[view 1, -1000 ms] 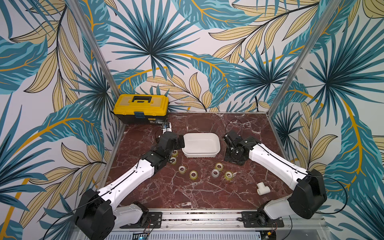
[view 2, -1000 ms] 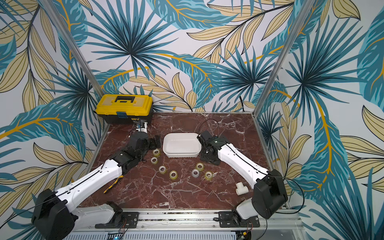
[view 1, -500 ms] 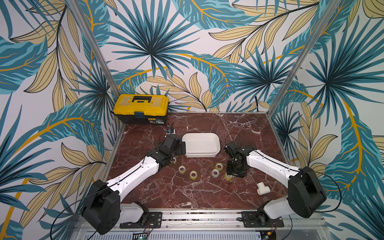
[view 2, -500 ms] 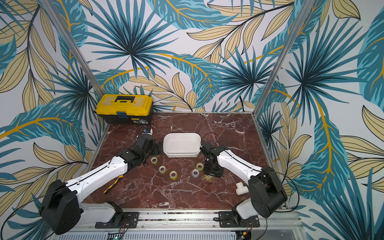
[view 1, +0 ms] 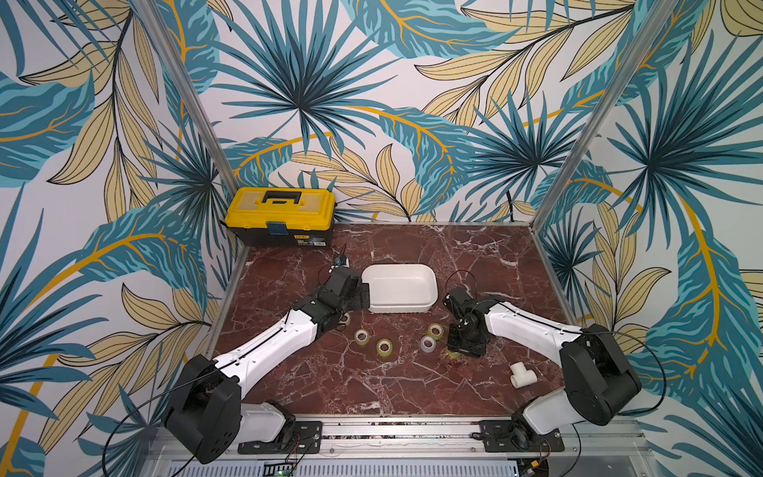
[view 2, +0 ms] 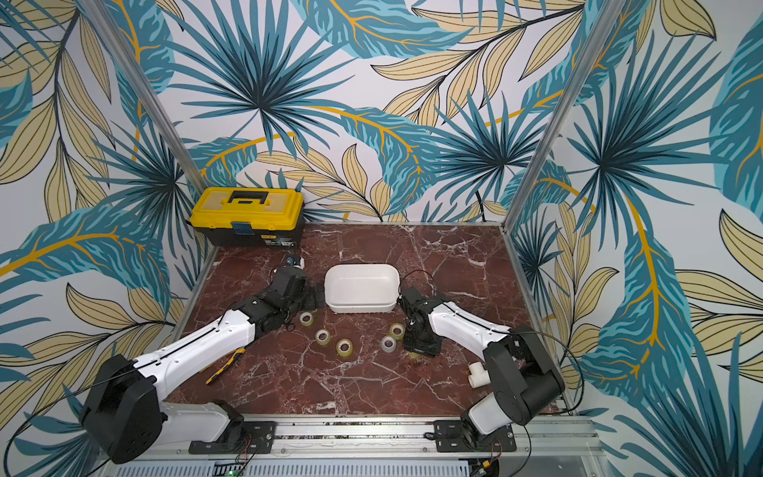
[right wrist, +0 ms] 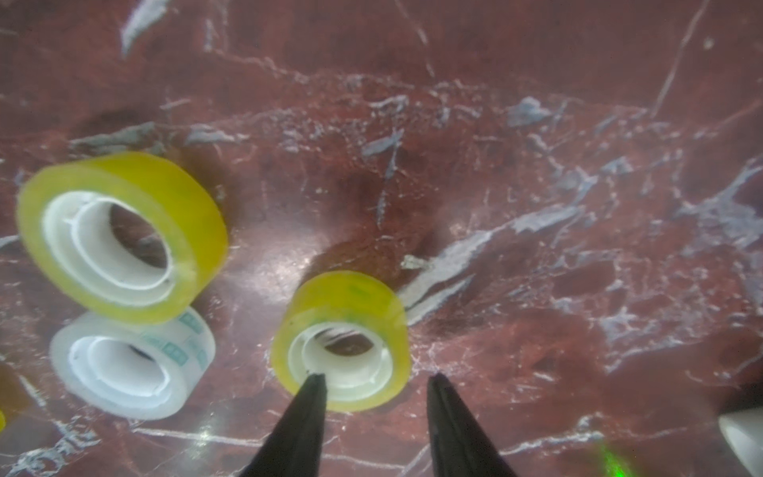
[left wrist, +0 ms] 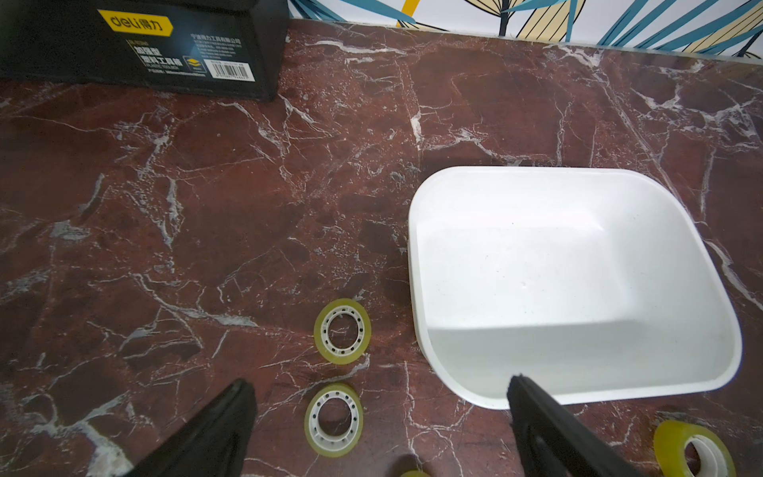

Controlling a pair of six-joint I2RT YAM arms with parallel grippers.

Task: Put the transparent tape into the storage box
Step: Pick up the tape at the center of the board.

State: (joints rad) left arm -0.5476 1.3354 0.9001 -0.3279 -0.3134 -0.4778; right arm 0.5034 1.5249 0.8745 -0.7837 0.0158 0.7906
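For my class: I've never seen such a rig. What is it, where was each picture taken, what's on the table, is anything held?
Two robot arms, each ending in jaws. Two pictures look down from overhead; two come from wrist cameras. On the marble table: an empty white tub, a yellow toolbox, tape rolls and a T-shaped pipe fitting. The left gripper is open and empty. The right gripper is part open just above a yellow roll, holding nothing yet.
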